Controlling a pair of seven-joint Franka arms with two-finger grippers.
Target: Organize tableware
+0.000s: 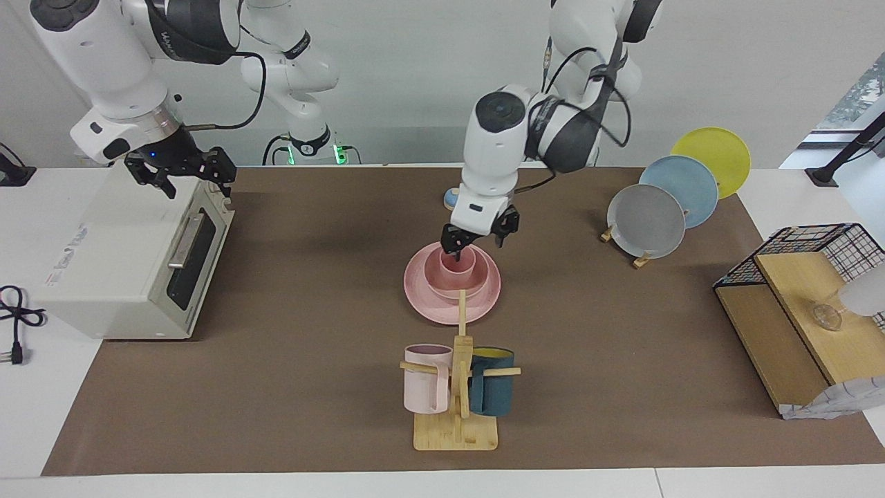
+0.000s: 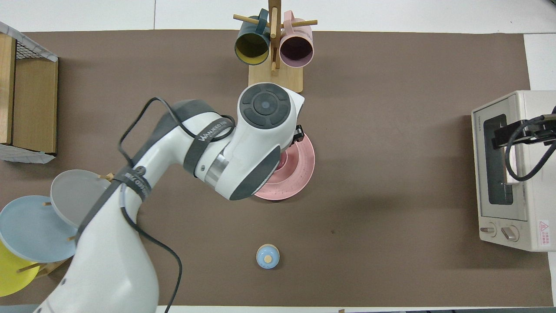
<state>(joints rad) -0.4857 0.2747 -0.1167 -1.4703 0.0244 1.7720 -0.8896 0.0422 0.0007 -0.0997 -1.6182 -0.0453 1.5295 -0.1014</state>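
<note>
Your pink cup stands inside the pink bowl, which sits on the pink plate at the middle of the worktop, nearer to the robots than the mug rack. The left tool is right over that stack, its fingers spread apart above the cup's rim, not touching it. The right tool waits over the toaster oven at the right arm's end, and it is fully open.
</note>
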